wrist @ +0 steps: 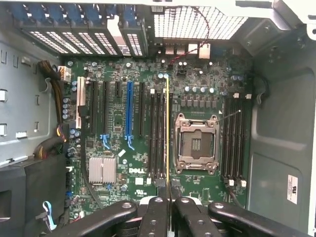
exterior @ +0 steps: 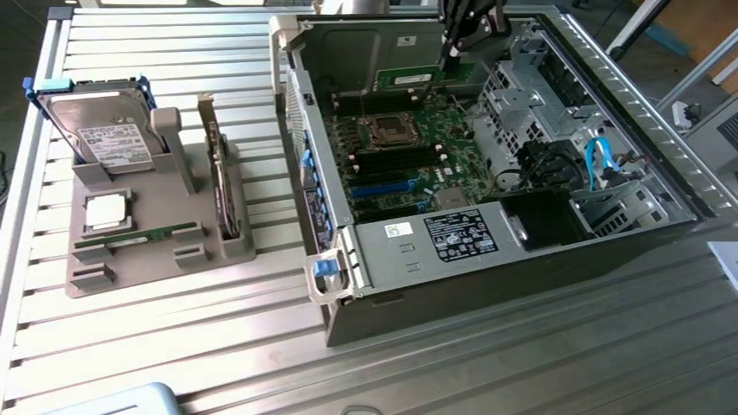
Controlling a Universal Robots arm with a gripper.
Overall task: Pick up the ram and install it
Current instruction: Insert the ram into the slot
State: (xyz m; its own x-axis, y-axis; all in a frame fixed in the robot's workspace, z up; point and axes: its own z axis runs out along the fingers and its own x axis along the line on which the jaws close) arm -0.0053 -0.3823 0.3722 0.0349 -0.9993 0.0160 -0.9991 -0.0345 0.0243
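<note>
My fingers are clenched on the ram. I see it edge-on, a thin yellowish line running over the dark memory slots beside the empty processor socket. In the upper middle of the exterior view, my fingers hold the green ram over the motherboard, inside the open computer case. Farther off, at that frame's left, a grey tray on the bench carries a hard drive.

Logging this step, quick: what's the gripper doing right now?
Gripper: closed, holding the ram over the motherboard.
</note>
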